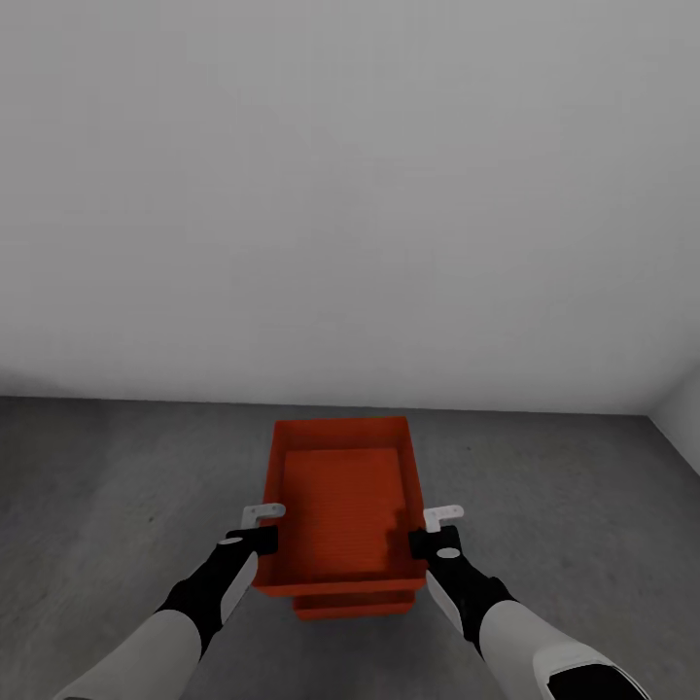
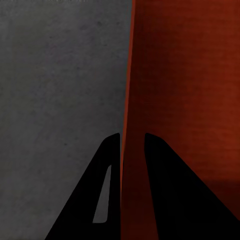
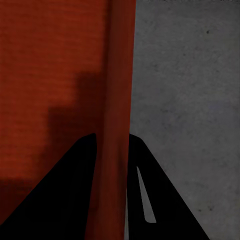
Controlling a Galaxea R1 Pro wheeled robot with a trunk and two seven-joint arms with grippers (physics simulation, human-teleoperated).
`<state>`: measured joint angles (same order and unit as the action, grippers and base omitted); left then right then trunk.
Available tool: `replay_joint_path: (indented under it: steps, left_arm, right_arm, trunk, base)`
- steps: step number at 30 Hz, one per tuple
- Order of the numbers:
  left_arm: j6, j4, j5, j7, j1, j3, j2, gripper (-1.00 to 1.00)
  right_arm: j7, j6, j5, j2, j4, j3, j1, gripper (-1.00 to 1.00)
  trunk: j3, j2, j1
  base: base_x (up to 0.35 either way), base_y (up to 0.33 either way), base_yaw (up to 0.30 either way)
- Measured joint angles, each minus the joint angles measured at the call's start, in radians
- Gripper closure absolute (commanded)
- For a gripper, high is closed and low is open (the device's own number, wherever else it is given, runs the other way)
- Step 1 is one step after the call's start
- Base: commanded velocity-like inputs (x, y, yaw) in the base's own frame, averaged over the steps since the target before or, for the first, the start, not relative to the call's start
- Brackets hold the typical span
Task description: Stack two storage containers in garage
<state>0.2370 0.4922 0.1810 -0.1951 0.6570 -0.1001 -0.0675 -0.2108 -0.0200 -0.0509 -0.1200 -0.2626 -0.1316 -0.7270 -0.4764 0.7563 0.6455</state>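
In the garage, one red-orange storage container point(image 1: 340, 486) is held level over the dark grey concrete floor point(image 1: 117, 486). My left gripper point(image 1: 261, 530) is shut on its left wall and my right gripper point(image 1: 433, 533) on its right wall. In the wrist views each gripper straddles a wall rim: the left gripper point(image 2: 132, 142) and the right gripper point(image 3: 112, 137). The second container point(image 1: 352, 608) lies on the floor directly beneath, with just its near edge peeking out. I cannot tell whether the two touch.
A plain white-grey wall point(image 1: 350, 194) stands close behind the containers. A side wall point(image 1: 682, 408) meets it at the far right. Bare concrete spreads to both sides of the bins.
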Motion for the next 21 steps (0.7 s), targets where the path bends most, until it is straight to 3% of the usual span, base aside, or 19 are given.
replay_joint_path:
  steps: [10, 21]
  left_arm:
    - [-0.003, -0.002, 0.002, 0.0, 0.0, 0.0, 0.0, 1.0]
    - [-0.001, -0.002, -0.003, 0.003, 0.0, 0.003, 0.0, 1.0]
  right_arm:
    - [-0.001, 0.0, 0.0, 0.0, 0.0, -0.001, 0.0, 1.0]
    - [-0.001, -0.001, -0.001, 0.0, 0.0, 0.0, 0.0, 1.0]
  trunk:
    - [0.0, 0.0, 0.0]
    - [-0.034, 0.077, 0.042]
  base:
    - [0.0, 0.0, 0.0]
    - [0.0, 0.0, 0.0]
